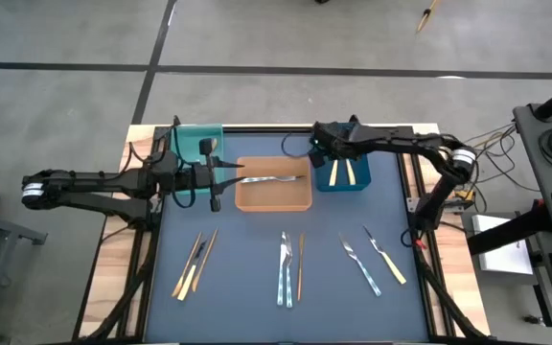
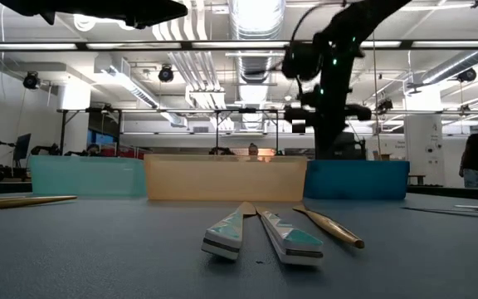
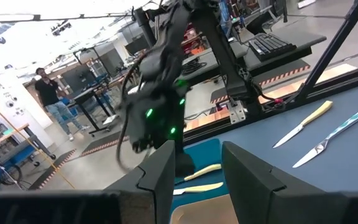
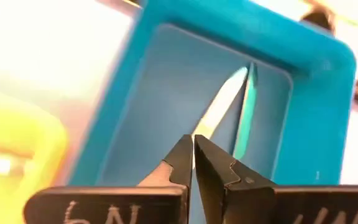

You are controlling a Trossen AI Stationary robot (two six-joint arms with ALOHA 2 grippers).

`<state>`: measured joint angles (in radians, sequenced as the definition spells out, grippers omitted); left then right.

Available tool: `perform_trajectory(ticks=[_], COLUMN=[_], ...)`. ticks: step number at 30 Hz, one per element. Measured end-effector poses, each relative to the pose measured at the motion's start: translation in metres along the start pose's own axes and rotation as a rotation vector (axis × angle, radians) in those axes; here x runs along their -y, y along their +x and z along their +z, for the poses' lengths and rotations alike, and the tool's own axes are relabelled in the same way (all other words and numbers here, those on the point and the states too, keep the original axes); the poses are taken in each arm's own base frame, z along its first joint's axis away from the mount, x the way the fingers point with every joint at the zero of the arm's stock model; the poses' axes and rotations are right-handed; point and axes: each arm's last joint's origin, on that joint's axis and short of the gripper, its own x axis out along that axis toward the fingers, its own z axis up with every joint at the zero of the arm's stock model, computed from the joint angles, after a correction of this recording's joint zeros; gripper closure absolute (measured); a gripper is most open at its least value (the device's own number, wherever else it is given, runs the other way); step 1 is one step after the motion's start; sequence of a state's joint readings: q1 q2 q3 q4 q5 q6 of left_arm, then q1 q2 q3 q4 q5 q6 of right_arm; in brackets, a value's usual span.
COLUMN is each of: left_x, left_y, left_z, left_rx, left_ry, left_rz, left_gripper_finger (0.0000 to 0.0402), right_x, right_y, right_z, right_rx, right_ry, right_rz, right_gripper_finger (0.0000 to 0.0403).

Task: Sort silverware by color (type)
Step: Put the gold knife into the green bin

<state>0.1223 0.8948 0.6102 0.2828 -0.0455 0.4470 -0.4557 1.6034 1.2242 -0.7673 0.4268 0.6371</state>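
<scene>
bins: three in a row along the table's (image 1: 257, 240) far edge, left bin (image 1: 199, 142) | middle bin (image 1: 273, 196) holding a fork (image 1: 274, 178) | right bin (image 1: 343, 175) holding two pieces | near half: loose silverware (image 1: 287, 270) spread in a row, left to right | left gripper (image 1: 220, 177) at middle bin's left edge | right gripper (image 1: 316, 146) over right bin's far-left corner

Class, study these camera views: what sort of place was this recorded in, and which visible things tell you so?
Most likely a robotics lab or open workshop. Exposed ceiling ducts and strip lights run overhead, workbenches with a keyboard stand beyond the table, a person stands among desks, and two robot arms work over a dark mat holding silverware.
</scene>
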Motion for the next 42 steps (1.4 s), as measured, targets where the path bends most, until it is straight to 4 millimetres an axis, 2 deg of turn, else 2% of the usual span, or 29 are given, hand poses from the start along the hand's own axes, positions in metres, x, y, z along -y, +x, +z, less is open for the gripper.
perform_trajectory(ticks=[3,9,17,25,31,37,42], left_x=[0.001,0.008,0.027,0.049,0.068,0.094,0.113], left_y=[0.0,-0.001,-0.004,-0.01,-0.013,-0.014,-0.023], left_z=[-0.001,-0.01,-0.012,-0.007,-0.012,-0.027,-0.047], left_rx=[-0.008,-0.118,-0.222,-0.305,-0.444,-0.698,-0.997], left_ry=[-0.066,-0.331,-0.621,-0.872,-1.037,-1.158,-1.215], left_rz=[-0.008,-0.05,-0.128,-0.215,-0.222,-0.199,-0.117], left_gripper_finger=[0.0286,0.0286,0.0287,0.0298,0.0313,0.0321,0.0322], right_x=[-0.014,-0.042,-0.057,-0.047,-0.042,-0.043,-0.046], right_y=[-0.026,-0.069,-0.102,-0.105,-0.096,-0.091,-0.088], right_z=[-0.013,-0.05,-0.095,-0.115,-0.123,-0.128,-0.13], right_rx=[0.09,0.238,0.433,0.565,0.615,0.596,0.591], right_ry=[-0.075,-0.237,-0.378,-0.421,-0.401,-0.412,-0.421], right_rz=[0.01,0.097,0.305,0.431,0.465,0.466,0.463], right_gripper_finger=[0.0394,0.0394,0.0394,0.0394,0.0394,0.0394,0.0394])
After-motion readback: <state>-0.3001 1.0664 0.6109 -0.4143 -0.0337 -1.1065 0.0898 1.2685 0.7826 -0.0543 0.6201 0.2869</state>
